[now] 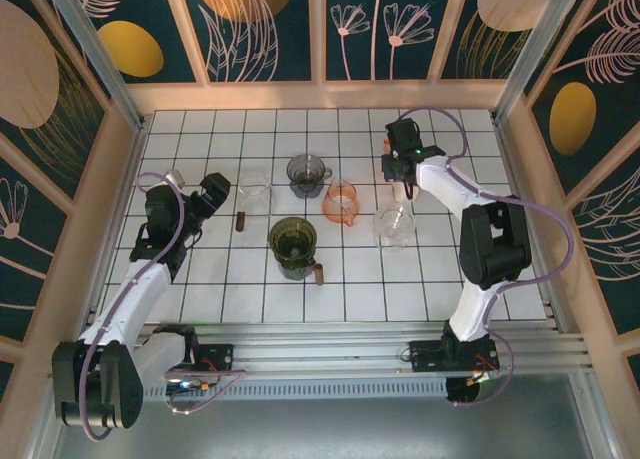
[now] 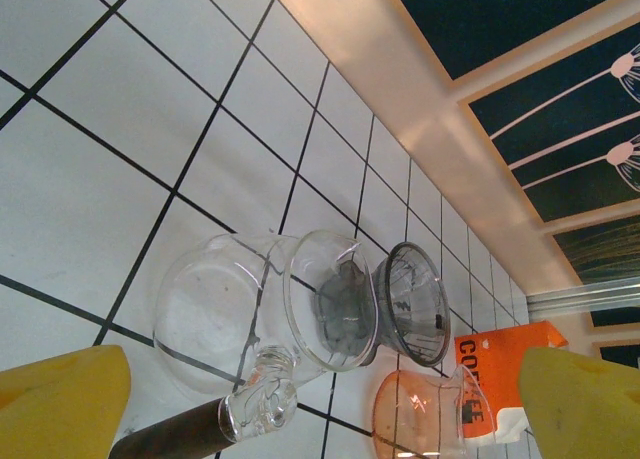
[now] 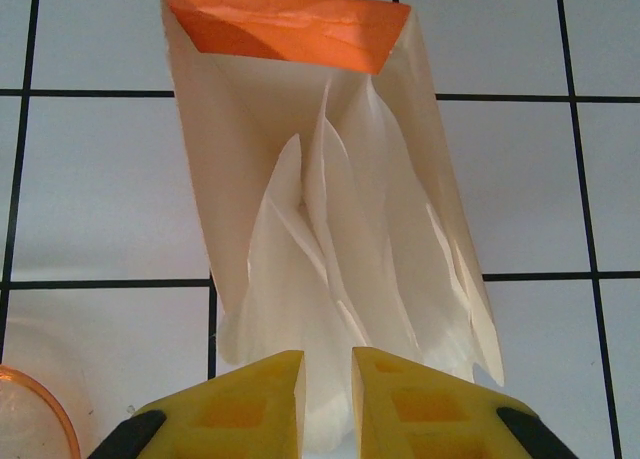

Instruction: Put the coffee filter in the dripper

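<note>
An open orange-topped box [image 3: 290, 29] of white paper coffee filters [image 3: 340, 259] lies on the tiles, its filters fanning out towards my right gripper [image 3: 327, 379]. That gripper's yellow jaws are open to a narrow gap over the lower ends of the coffee filters. From above, the right gripper [image 1: 404, 184] sits at the back right of the table over the box. A dark grey dripper [image 1: 306, 174], an orange jug [image 1: 340, 201] and a clear dripper [image 1: 395, 225] stand mid-table. My left gripper [image 1: 222, 186] is wide open beside a clear glass jug [image 2: 230, 319], holding nothing.
A green glass vessel with a brown handle [image 1: 293, 243] stands at the table's centre front. The left wrist view takes in the grey dripper [image 2: 410, 301], the orange jug [image 2: 420, 419] and the coffee box [image 2: 505, 364] behind the clear jug. Wooden walls [image 1: 320, 97] ring the tiled table.
</note>
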`<state>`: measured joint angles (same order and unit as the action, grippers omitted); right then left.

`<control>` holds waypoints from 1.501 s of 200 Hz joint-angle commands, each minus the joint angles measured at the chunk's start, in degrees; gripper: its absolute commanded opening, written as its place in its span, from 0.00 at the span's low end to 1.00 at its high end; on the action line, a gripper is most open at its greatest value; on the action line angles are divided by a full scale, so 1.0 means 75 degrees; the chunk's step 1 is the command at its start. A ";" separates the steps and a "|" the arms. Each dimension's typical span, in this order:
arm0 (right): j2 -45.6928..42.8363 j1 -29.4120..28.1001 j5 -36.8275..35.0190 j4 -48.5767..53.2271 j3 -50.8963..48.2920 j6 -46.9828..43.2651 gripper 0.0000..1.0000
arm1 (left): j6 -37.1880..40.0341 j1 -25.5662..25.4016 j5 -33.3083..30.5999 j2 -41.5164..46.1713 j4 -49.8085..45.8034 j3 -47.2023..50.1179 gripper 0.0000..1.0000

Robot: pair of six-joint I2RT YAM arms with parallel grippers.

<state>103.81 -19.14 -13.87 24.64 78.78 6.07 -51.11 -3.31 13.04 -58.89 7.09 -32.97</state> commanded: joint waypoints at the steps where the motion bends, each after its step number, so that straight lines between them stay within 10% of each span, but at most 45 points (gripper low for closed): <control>1: 0.0063 -0.0021 -0.0280 -0.0069 -0.0137 -0.0122 0.20 | 0.0112 -0.0004 0.0051 -0.0036 0.0191 0.0048 0.99; 300: -0.0754 -0.0044 -0.0316 -0.0204 -0.0457 -0.0030 0.00 | 0.0094 -0.0009 0.0071 -0.0028 0.0238 0.0095 0.99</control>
<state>101.08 -19.14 -16.43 23.73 76.09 4.97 -51.11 -3.31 13.04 -58.89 7.09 -32.88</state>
